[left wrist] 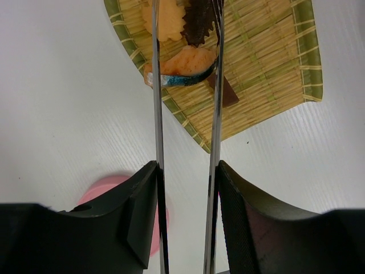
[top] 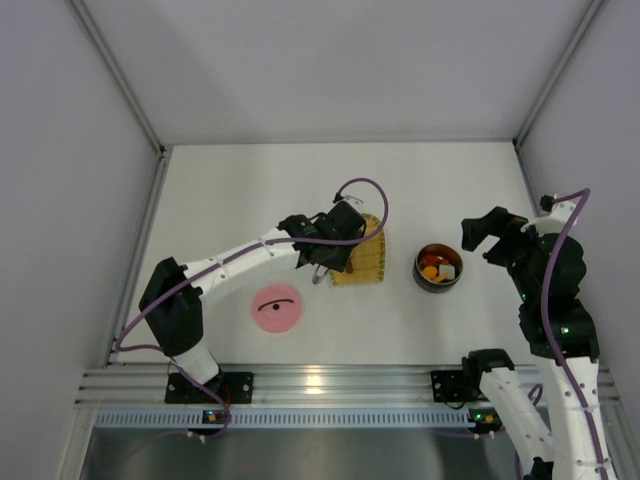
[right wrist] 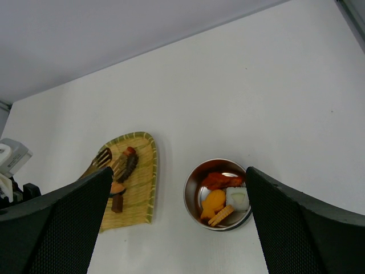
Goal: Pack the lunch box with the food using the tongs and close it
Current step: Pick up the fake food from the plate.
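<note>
We see a white desk [top: 250, 190] with the left arm [top: 240, 255] stretched out to the yellow woven tray [left wrist: 274, 68], and the right arm [top: 545, 280] standing beside the lunch box [top: 418, 268]. The lunch box is an open steel bowl just right of the tray and already holds orange pieces, a red one and a white chunk. Its pink lid [top: 277, 307] lies flat on the desk, well apart from it, near the left arm's base. The left jaws are clamped on the tongs [left wrist: 158, 114], pressing the two slim arms partly together, and the tongs run straight out from the jaws over the tray. A salmon-like slice [left wrist: 188, 61] lies crosswise between the tong arms, its long axis square to theirs. We cannot tell whether it is pinched yet. A dark brown piece [left wrist: 198, 23] and an orange scalloped round [left wrist: 170, 20] sit just beyond it. The right jaws stand wide apart, holding nothing. We judge the coming move a squeeze, a lift, then a carry rightward to the bowl.
</note>
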Action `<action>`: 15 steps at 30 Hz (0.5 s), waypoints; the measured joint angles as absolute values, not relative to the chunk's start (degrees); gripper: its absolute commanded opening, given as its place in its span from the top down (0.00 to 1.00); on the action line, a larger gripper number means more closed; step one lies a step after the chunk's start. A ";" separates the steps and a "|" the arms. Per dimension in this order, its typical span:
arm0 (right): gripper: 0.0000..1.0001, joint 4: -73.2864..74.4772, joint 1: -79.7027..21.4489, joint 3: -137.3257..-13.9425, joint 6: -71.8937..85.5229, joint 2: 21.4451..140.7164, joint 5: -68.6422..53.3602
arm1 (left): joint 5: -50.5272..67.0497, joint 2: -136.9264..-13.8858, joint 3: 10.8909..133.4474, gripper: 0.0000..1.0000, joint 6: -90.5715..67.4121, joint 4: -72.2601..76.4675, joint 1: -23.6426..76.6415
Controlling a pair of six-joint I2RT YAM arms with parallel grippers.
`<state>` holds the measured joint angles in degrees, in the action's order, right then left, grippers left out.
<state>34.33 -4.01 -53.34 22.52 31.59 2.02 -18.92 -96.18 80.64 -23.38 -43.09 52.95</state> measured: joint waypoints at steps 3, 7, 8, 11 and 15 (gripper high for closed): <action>0.02 34.33 -3.99 -53.34 22.55 31.57 2.02 | -17.63 -96.18 80.01 0.51 -22.72 -42.37 52.97; 0.02 34.33 -4.01 -53.34 22.55 31.55 2.00 | -15.99 -96.18 79.92 0.51 -22.31 -41.87 52.97; 0.02 34.33 -3.99 -53.34 22.55 31.55 2.02 | -15.70 -96.18 79.92 0.51 -22.28 -41.85 52.97; 0.02 34.33 -3.99 -53.32 22.55 31.55 2.02 | -15.18 -96.18 79.92 0.51 -22.26 -41.82 52.97; 0.02 34.33 -3.99 -53.32 22.55 31.55 2.02 | -14.79 -96.25 79.92 0.52 -22.24 -41.82 52.97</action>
